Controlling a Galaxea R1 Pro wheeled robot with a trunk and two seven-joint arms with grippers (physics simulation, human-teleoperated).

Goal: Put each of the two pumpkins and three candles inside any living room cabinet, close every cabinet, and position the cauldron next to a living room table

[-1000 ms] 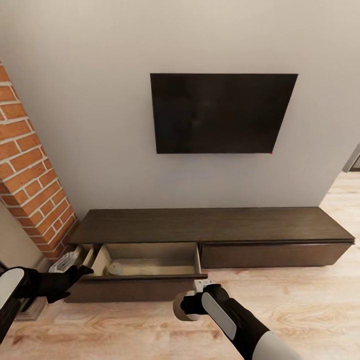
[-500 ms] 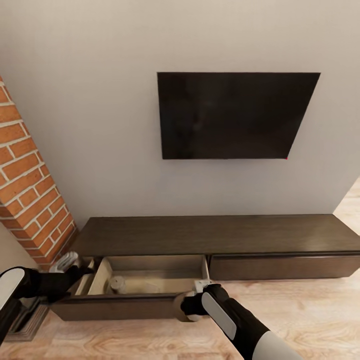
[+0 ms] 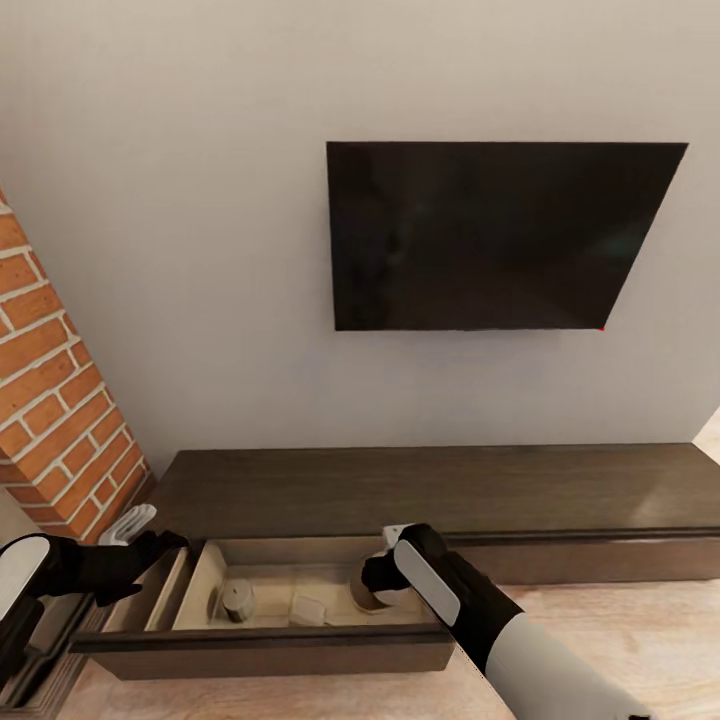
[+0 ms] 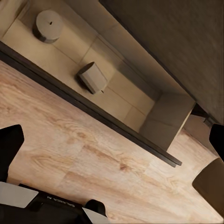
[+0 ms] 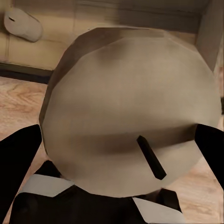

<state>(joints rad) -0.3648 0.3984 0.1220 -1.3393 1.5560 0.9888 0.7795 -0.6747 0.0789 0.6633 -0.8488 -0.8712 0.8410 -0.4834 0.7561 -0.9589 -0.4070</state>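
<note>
Between the right gripper's point(image 5: 116, 154) fingers point(image 5: 18, 158) a beige candle point(image 5: 128, 112) is pinched, held over the right end of the cabinet's point(image 3: 420, 490) open left drawer point(image 3: 270, 650). Two more candles point(image 3: 237, 599) point(image 3: 306, 610) lie inside. The left gripper point(image 3: 150, 553) hovers beside the drawer's left end, jaws spread.

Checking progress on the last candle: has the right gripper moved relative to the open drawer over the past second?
Yes. The right gripper, holding a candle, went from the floor in front of the cabinet's open drawer to over its inside.
</note>
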